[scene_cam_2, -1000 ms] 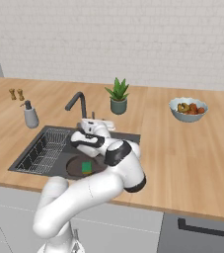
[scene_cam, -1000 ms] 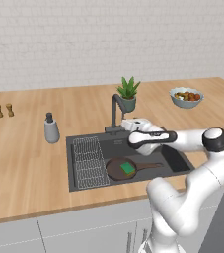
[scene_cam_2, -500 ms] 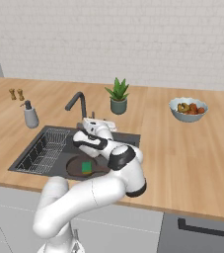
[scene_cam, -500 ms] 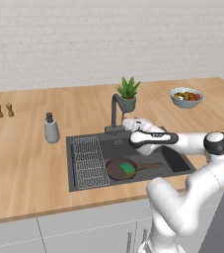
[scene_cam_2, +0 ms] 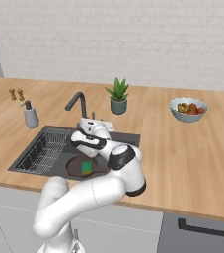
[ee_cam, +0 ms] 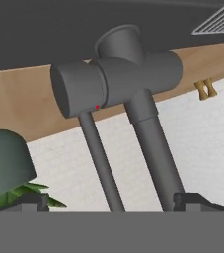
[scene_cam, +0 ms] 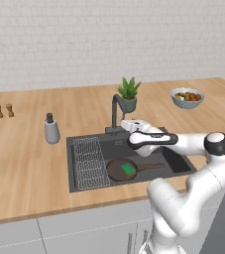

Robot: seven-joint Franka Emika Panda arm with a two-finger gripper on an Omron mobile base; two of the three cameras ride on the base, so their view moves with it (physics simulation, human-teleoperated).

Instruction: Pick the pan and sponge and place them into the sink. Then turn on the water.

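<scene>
The pan (scene_cam: 121,169) lies in the sink (scene_cam: 82,181) with the green sponge (scene_cam: 129,168) on it. The hand (scene_cam: 125,125), jaws spread wide and empty, sits right at the faucet (scene_cam: 115,113) base. The faucet's thin lever (ee_cam: 99,160) looks rigid and smooth, probably best pushed near its tip.

A wooden counter (scene_cam: 29,163) holds a potted plant (scene_cam: 129,94), fruit bowl (scene_cam: 187,97), soap dispenser (scene_cam: 51,129) and two small shakers (scene_cam: 3,110).
</scene>
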